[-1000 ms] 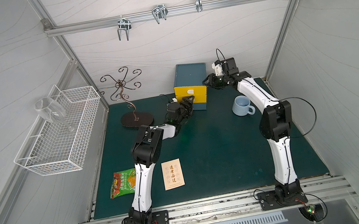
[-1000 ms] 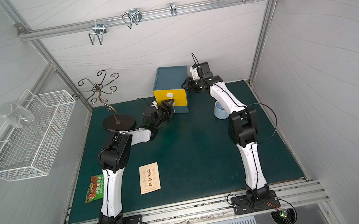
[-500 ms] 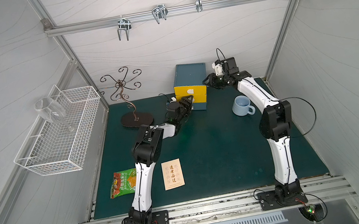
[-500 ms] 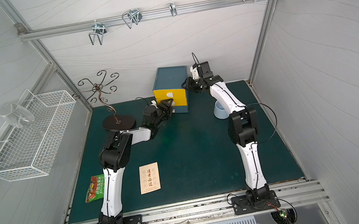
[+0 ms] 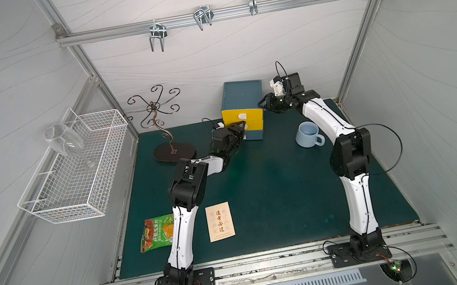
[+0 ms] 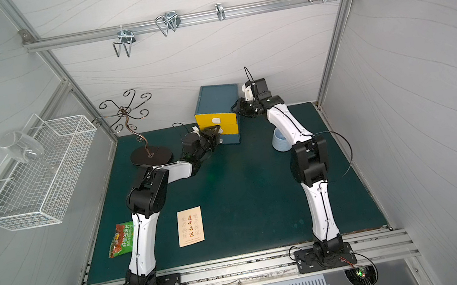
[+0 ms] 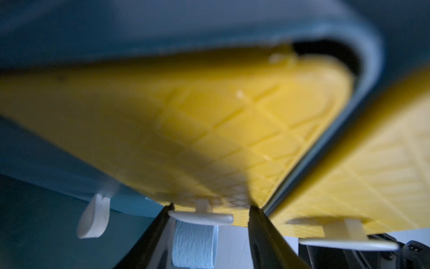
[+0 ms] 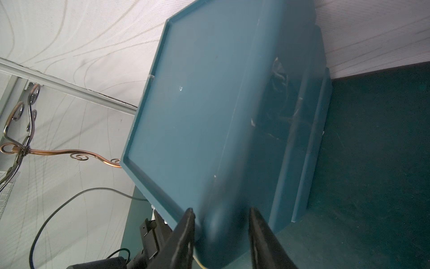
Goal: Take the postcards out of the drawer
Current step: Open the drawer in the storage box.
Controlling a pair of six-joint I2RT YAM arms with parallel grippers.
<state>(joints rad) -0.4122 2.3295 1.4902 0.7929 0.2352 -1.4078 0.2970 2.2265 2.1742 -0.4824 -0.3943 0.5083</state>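
A teal cabinet (image 5: 242, 92) (image 8: 197, 104) with yellow drawers stands at the back of the mat. My left gripper (image 5: 238, 126) (image 6: 214, 130) (image 7: 211, 207) is open at the middle yellow drawer (image 7: 209, 121). Its fingers stand either side of the white handle (image 7: 200, 217), one touching an end, the other a little apart. My right gripper (image 5: 264, 104) (image 6: 238, 107) (image 8: 221, 209) is part open at the cabinet's upper right corner. One cream postcard (image 5: 219, 221) (image 6: 190, 226) lies flat near the front of the mat. Anything inside the drawers is hidden.
A pale blue mug (image 5: 307, 134) (image 6: 280, 142) stands right of the cabinet, close to my right forearm. A bronze wire stand (image 5: 174, 152) is left of the cabinet. A green-and-orange snack packet (image 5: 157, 233) lies by my left arm's base. A wire basket (image 5: 78, 171) hangs on the left wall.
My left gripper's jaws have narrowed around the drawer handle. Neither arm has visibly shifted, and the postcard on the mat lies as before.
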